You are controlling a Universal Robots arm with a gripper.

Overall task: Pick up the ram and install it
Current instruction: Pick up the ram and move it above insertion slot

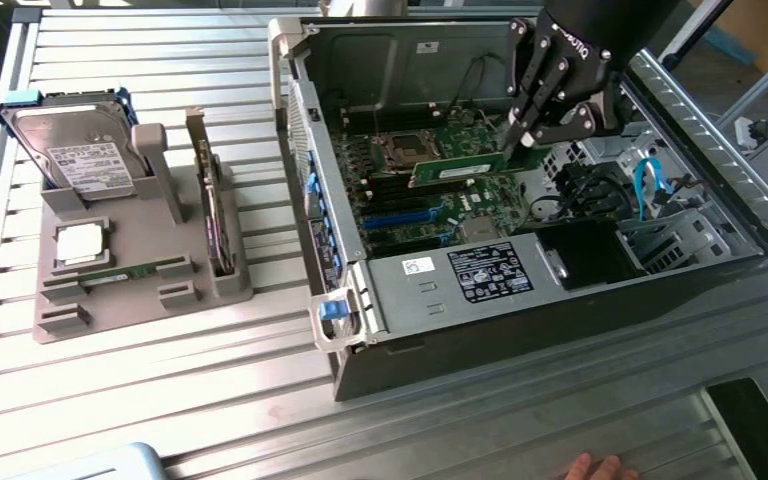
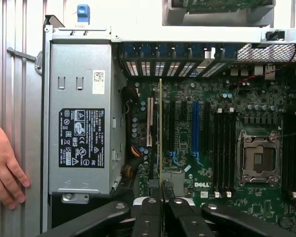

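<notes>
Green ram (image 1: 462, 165) hangs pinched at one end in the gripper (image 1: 524, 135), over the motherboard (image 1: 398, 195) mid-case (image 1: 307, 150), exterior view. Wrist view: I see the ram (image 2: 160, 133) edge-on, fingers (image 2: 148, 212) clamped on its flat faces. I judge it light, stiff, fragile; best held by the short end, clear of chips.

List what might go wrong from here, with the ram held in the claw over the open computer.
1. The claw grips the ram near one end, so the long stick may tilt or slip under pressure.
2. In the wrist view the ram appears to hang over the expansion slots, apart from the black memory slots beside the CPU socket; lowered here, it might strike the board.
3. A person's hand rests beside the case, close to the arm's work.
</notes>
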